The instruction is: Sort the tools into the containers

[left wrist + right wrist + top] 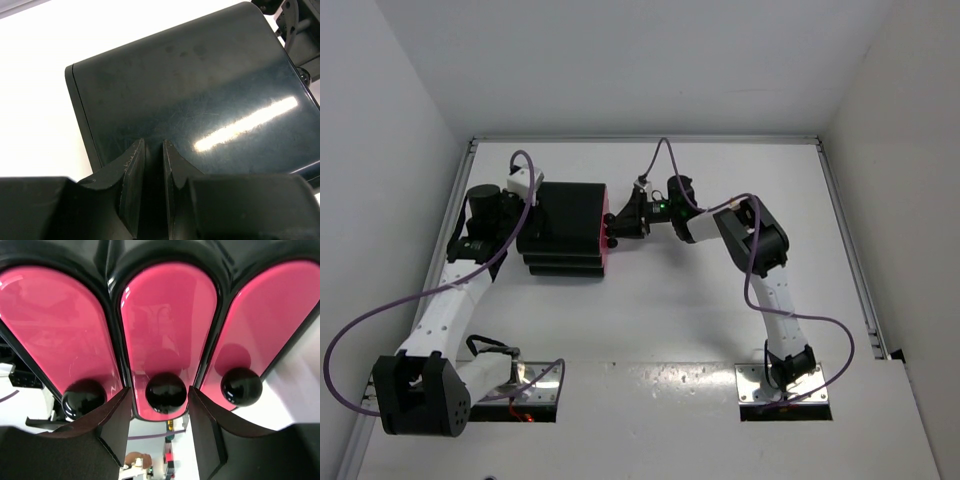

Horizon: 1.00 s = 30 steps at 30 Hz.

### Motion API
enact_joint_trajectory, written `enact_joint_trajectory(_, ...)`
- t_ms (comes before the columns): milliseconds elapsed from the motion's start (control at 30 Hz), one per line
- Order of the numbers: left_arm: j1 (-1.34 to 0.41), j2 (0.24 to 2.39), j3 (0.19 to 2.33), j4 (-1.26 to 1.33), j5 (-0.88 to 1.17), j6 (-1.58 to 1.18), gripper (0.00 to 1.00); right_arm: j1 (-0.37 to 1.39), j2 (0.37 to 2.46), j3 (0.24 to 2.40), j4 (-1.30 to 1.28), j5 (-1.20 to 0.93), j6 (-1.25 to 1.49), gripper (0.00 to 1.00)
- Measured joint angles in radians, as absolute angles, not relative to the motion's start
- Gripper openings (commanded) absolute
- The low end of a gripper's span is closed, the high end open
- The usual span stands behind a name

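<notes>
The black drawer unit (565,225) sits left of centre on the counter (670,320) with its pink drawer fronts (170,315) facing right, where the right gripper (160,390) is spread around the middle knob (166,392), while the left gripper (152,145), narrowly parted, holds nothing over the casing.

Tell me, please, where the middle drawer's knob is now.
In the right wrist view the middle knob sits centred, between the right claw's open fingers, flanked by the left knob and right knob.

A white tabletop (700,320) sits boxed in by plain white walls (640,70) at the back and both sides, a metal rail (848,250) running along its right edge.
</notes>
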<state>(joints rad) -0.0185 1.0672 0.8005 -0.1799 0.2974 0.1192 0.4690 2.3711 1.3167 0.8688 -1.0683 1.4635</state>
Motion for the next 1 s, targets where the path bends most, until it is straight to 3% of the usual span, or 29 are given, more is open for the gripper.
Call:
enact_joint_trajectory(67, -0.019, 1.068, 0.799, -0.174, 0.297, 0.119, 0.27, 0.469, 2.379, 1.328, 0.871, -1.066, 1.466, 0.49)
enact_joint_trajectory(200, -0.019, 1.073, 0.799, -0.166, 0.294, 0.119, 0.27, 0.469, 2.394, 1.338, 0.879, -1.059, 1.470, 0.37)
enact_joint_trajectory(500, -0.019, 1.085, 0.794, -0.134, 0.281, 0.111, 0.23, 0.469, 2.400, 1.338, 0.883, -1.059, 1.477, 0.20)
enact_joint_trajectory(1000, -0.019, 1.098, 0.794, -0.112, 0.260, 0.095, 0.21, 0.333, 2.289, 1.155, 0.864, -1.122, 1.427, 0.18)
